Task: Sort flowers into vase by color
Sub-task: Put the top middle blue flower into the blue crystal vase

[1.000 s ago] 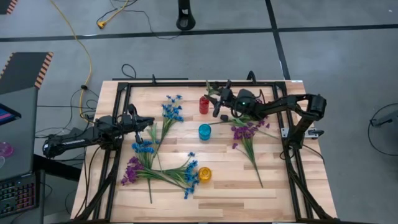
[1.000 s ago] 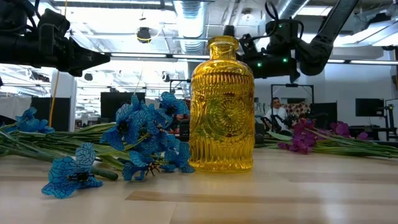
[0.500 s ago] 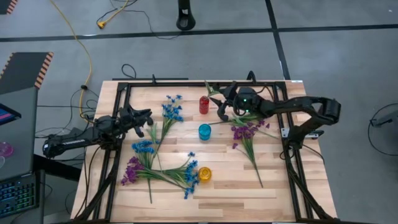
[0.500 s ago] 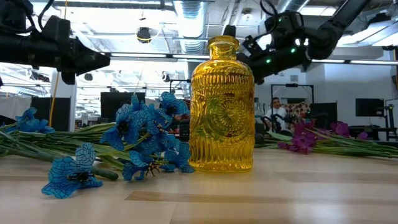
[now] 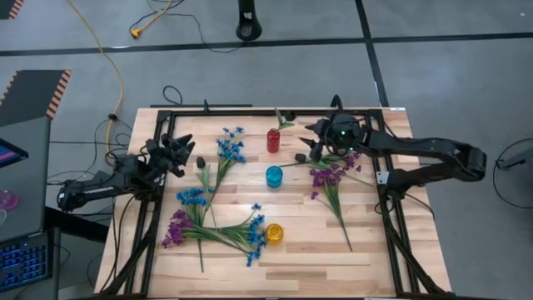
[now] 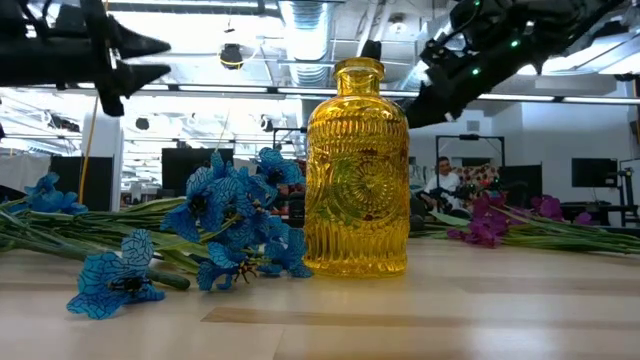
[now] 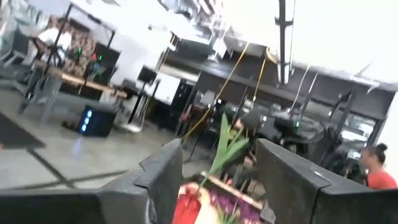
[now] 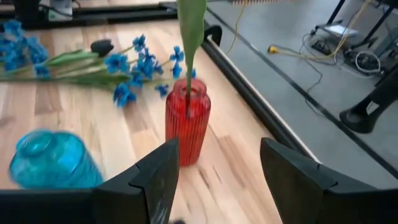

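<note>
Most flowers (image 5: 208, 225) are left strewn over the tabletop (image 5: 366, 250), one stem already parked in the red vase (image 5: 272, 140). Both claws are seen wide and empty: right claw (image 5: 310, 143) near that vase, which could easily get tipped; left claw (image 5: 179, 152) at the edge.

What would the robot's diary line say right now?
left claw: open, empty | right claw: open, empty | red vase: holds green stem | blue vase: empty | flowers: on table
</note>
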`<act>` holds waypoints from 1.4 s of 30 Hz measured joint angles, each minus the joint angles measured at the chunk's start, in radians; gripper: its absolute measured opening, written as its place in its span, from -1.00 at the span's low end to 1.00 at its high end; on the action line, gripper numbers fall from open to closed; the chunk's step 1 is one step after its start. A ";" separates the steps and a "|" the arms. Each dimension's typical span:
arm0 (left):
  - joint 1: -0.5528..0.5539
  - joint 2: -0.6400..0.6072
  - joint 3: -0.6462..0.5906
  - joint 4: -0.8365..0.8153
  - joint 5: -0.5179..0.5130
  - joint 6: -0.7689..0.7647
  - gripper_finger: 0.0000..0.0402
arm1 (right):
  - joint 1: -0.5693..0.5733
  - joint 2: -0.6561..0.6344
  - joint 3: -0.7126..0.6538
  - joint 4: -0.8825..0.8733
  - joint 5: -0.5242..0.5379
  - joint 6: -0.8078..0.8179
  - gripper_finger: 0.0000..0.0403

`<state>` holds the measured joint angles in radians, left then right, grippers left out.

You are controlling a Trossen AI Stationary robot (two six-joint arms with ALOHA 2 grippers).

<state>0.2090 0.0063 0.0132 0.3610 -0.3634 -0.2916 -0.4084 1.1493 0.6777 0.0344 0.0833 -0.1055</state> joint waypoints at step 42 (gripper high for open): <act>0.000 1.017 0.638 -0.816 0.073 -0.387 0.02 | 0.002 -0.114 0.000 -0.238 -0.004 0.002 0.24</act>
<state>0.2092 1.0232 0.6514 -0.4545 -0.2909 -0.6785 -0.4068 1.0351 0.6777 -0.2038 0.0792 -0.1036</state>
